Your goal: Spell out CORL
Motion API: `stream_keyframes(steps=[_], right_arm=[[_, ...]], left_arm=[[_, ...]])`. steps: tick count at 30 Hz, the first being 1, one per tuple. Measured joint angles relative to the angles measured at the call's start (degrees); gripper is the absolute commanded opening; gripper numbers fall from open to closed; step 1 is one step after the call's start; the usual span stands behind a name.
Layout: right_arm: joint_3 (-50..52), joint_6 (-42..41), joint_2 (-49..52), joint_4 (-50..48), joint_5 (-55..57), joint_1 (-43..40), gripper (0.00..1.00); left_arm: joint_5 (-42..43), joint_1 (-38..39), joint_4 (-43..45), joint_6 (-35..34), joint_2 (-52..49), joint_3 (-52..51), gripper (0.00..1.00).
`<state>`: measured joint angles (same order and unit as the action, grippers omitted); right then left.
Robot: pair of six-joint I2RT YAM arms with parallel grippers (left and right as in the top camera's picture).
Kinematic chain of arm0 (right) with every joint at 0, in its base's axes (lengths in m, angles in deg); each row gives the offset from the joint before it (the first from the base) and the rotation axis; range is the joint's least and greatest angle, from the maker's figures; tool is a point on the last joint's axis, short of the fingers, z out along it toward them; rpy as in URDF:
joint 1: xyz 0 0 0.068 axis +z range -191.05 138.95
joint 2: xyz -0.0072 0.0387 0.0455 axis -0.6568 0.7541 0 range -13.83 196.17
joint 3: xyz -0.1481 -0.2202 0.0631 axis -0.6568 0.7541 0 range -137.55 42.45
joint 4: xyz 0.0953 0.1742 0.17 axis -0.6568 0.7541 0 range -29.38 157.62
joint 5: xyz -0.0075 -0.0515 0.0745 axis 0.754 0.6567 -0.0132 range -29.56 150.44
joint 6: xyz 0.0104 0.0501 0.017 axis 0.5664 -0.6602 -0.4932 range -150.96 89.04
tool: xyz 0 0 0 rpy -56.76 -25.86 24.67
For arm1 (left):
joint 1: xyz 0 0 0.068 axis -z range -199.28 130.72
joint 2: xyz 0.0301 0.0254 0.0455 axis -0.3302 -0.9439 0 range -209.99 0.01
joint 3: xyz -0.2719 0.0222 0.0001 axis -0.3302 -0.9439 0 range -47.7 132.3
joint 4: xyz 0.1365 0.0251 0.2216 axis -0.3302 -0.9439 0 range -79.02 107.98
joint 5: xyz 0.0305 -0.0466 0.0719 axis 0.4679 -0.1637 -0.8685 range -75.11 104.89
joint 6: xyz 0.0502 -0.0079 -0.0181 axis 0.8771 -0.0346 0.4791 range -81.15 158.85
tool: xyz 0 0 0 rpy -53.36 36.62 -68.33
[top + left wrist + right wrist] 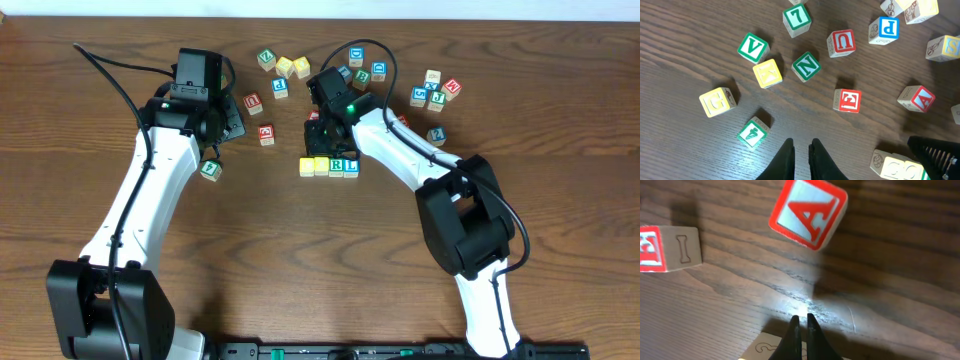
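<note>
**CORL row: four blocks lined up, both sets of fingers empty**

Overhead, nearest first. The row of four blocks (329, 166) is sitting mid-counter (560, 120), with the blocks touching side by side. Reading from the left-arm end, there are two yellow blocks whose letters are too small to make out. Next comes the green-edged R block (337, 166), and the L block (351, 166) is closing the row at the right-arm end.

A lone green block (210, 169) is lying level with the row, well out on the left-arm side and just beside that arm.

Just behind the row, the right fingers (802, 322) are hanging over bare wood, clenched tip to tip and gripping nothing. In the right wrist view a pale block top is showing at the bottom edge; I cannot tell which row block it is. Past the tips, a red A block (809, 212) is lying face up, turned askew.

The left fingers (228, 122) are hovering behind the row and well to its left-arm side. They are drawn nearly together with a thin gap and are holding nothing. In the left wrist view, a red E block (847, 100), a green N block (806, 66) and a green V block (753, 48) are lying beyond them, all apart.

Farthest from the row, loose blocks are lying scattered in two clusters, one (285, 68) toward the left-arm side and one (435, 92) toward the right-arm side.
</note>
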<state>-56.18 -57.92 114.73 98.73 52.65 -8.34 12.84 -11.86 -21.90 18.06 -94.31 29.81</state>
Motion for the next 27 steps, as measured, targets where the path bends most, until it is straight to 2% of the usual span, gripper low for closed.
stream_keyframes(steps=[18, 27], right_arm=[[0.0, 0.0, 0.3, 3.1, -0.2, 0.5, 0.01], [0.0, 0.9, 0.3, -1.7, -0.5, 0.4, 0.06]], left_arm=[[0.0, 0.0, -0.1, -0.2, 0.0, 0.0, 0.12], [0.0, 0.0, -0.2, -0.2, 0.0, 0.0, 0.12]])
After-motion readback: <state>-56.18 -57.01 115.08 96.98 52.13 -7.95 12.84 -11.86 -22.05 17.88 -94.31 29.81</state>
